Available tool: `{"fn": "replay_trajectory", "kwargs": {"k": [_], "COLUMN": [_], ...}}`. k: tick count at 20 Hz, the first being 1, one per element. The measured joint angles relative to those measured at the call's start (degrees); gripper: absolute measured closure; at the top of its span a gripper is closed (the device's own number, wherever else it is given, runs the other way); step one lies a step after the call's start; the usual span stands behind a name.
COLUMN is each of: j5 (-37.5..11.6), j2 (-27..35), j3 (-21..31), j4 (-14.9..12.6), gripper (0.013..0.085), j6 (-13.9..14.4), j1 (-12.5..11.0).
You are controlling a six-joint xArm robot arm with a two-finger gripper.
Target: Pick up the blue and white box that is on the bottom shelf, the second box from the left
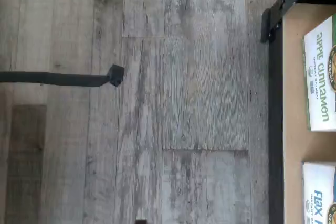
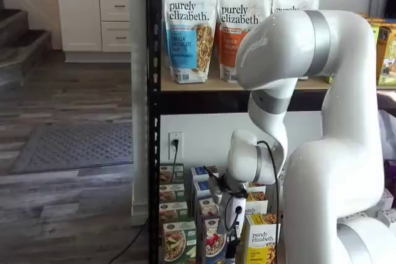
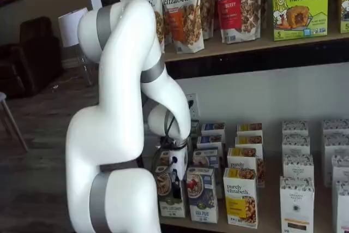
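Down on the bottom shelf [image 3: 262, 223], we see the blue and white box [image 3: 202, 195] standing upright at the front of its row, between a green-fronted box [image 3: 165, 192] and a yellow box [image 3: 240, 197]. Our gripper [image 3: 175, 188] hangs just beside its left edge, apart from it and empty; we take its jaws to stand wide, though no gap shows

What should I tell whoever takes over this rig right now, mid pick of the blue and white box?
Pincer: open, holding nothing, low in front of the bottom shelf.
Blue and white box: upright at the front of its row, untouched, between the green-fronted box and the yellow purely elizabeth box.
Done: the arm is at shelf level, close to the target.
Left: line the pincer up on the box, close on it, lift it out.
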Motion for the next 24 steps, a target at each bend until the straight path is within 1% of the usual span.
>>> {"fn": "replay_trajectory", "kwargs": {"k": [2, 6, 9, 12, 15, 19, 22, 24], "j5": [0.25, 0.20, -1.57, -4.18, -5.88, -7.14, -7.03, -6.72], "j2": [-0.16, -0.45, -0.40, -0.06, 0.62, 1.56, 2.46, 3.47], "j3": [0.06, 0.29, 0.78, 1.29, 1.24, 0.60, -0.44, -1.65], "j4": [0.77, 1.19, 2.67, 4.88, 7.50, 12.40, 14.58, 14.72], "gripper": [0.0130, 0.0130, 0.0130, 0.0130, 0.0130, 0.0130, 0.0130, 0.0130], "j6": [-0.64, -0.95, -2.18, -4.10, -6.69, -11.63, -14.18, -14.81], "j1": [0.07, 0.14, 0.40, 0.69, 0.68, 0.46, -0.11, -0.68]}}
